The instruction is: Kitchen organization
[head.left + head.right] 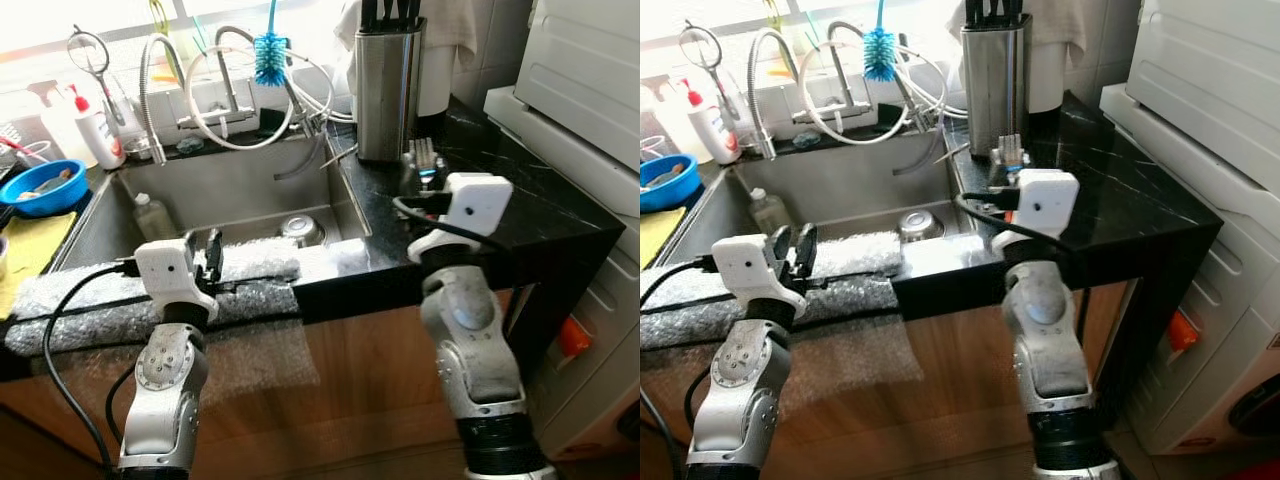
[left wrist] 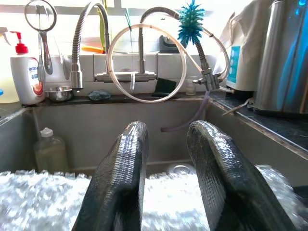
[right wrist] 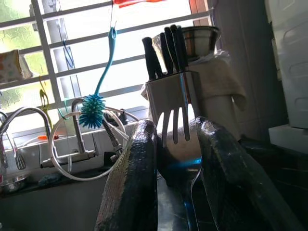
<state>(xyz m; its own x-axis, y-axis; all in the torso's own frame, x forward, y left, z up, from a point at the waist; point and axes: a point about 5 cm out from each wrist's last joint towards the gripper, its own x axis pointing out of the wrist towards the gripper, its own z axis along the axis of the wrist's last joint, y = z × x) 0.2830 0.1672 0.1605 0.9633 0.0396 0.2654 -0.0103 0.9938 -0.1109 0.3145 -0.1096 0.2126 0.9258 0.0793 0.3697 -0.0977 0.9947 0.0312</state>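
Right pincer [image 3: 175, 159] clamped on fork [image 3: 174, 126], tines up, over the black table [image 1: 520, 190]. Knife block [image 1: 388, 85] straight ahead past the tines. Left pincer [image 2: 168, 168] apart, empty, at sink [image 1: 240, 190] edge.

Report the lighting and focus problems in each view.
Left eye view: window behind the faucet blown out white. Right wrist view: knife block backlit, the fork in the right pincer near silhouette. Left wrist view: left pincer sharp, bubble wrap glaring and blurred.
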